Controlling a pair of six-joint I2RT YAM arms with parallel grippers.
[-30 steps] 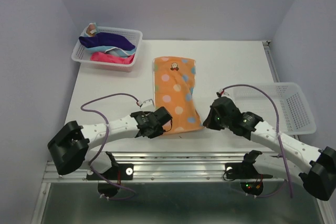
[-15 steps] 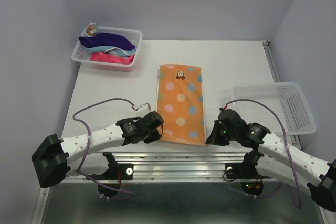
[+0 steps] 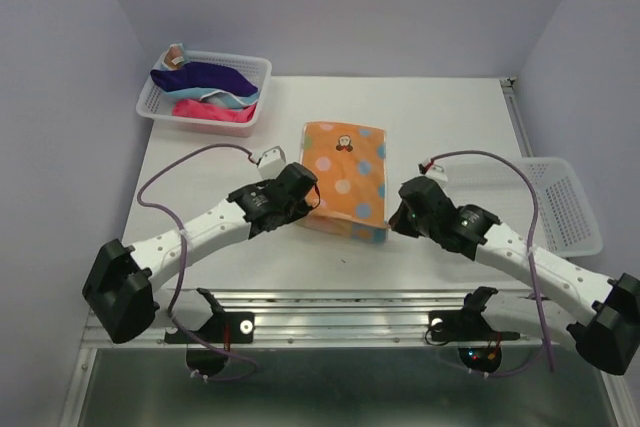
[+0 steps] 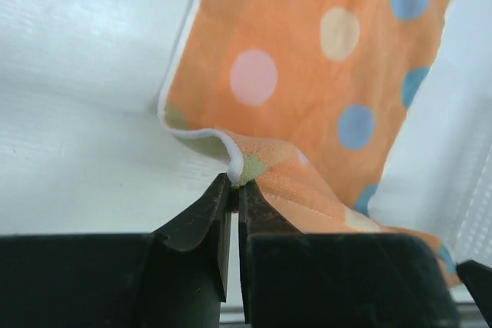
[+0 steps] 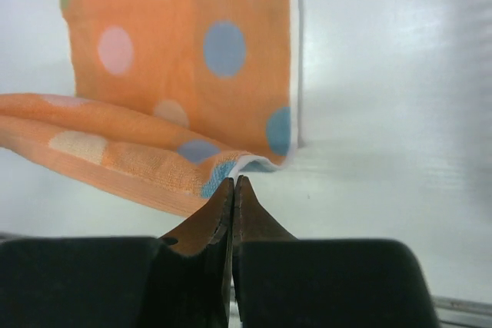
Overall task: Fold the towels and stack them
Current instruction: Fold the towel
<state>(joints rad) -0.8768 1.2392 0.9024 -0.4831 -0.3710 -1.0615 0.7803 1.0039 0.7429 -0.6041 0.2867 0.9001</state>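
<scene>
Left gripper [image 4: 234,187] and right gripper [image 5: 233,183] are each clamped on a near corner of the orange dotted towel [image 3: 345,162]. It lies centre frame on the white table [image 3: 450,127], near edge raised. Upper left, a basket [image 3: 262,77] holds other towels [image 3: 205,75].

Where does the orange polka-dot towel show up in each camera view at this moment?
Top external: the orange dotted towel lies mid-table, between the two arms.
Left wrist: the towel fills the upper right, one corner pinched by the left gripper.
Right wrist: the towel fills the upper left, one corner pinched by the right gripper.
Shared landmark: the towel's white-hemmed near corners, one in each gripper.
</scene>
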